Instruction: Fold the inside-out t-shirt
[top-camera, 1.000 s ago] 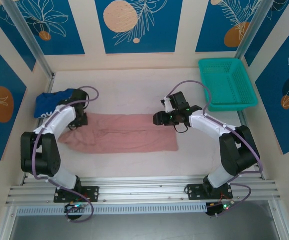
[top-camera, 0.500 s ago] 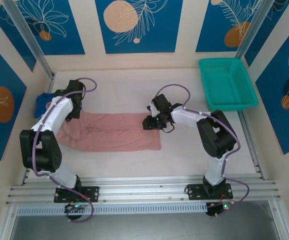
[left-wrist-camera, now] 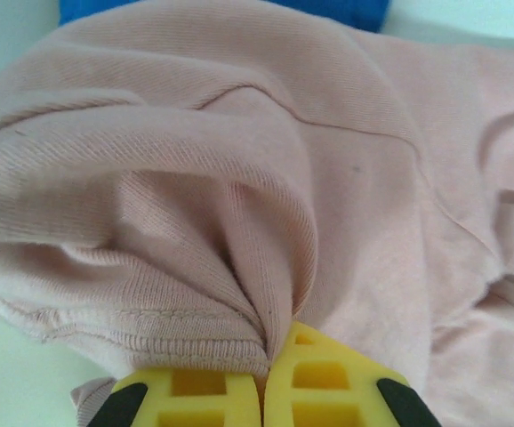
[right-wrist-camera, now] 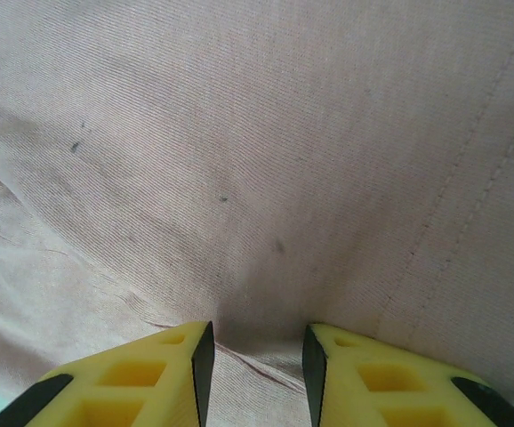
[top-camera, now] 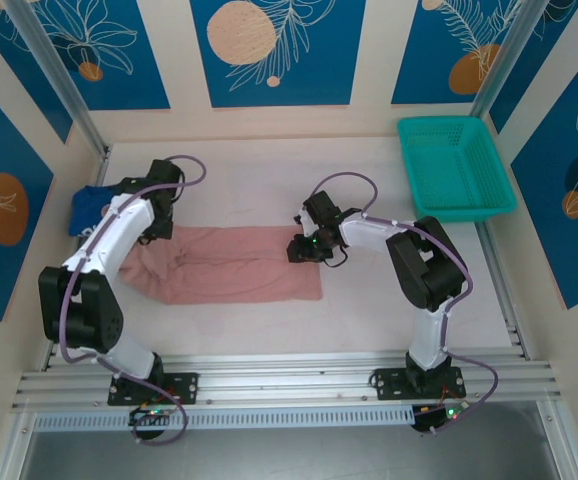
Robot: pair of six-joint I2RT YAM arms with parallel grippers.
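The inside-out t-shirt (top-camera: 231, 266) is a dusty-pink band lying across the table between the two arms. My left gripper (top-camera: 159, 233) is at its left end. In the left wrist view the yellow fingers (left-wrist-camera: 186, 396) are shut on a bunched fold and hem of the t-shirt (left-wrist-camera: 239, 160), which is lifted into a ridge. My right gripper (top-camera: 300, 247) presses down on the shirt's right end. In the right wrist view its jaws stand a little apart on the flat pink fabric (right-wrist-camera: 266, 133), with a small crease of cloth between the fingertips (right-wrist-camera: 195, 356).
A royal-blue garment (top-camera: 93, 206) lies by the left wall behind the left arm, and its edge shows past the shirt (left-wrist-camera: 346, 9). A teal basket (top-camera: 456, 165) stands at the back right. Bare table lies in front of the shirt and to its right.
My right gripper has moved left and narrowed its jaws, and the shirt's right edge has come left, so the band is shorter. The left gripper has shifted slightly, still holding the cloth.
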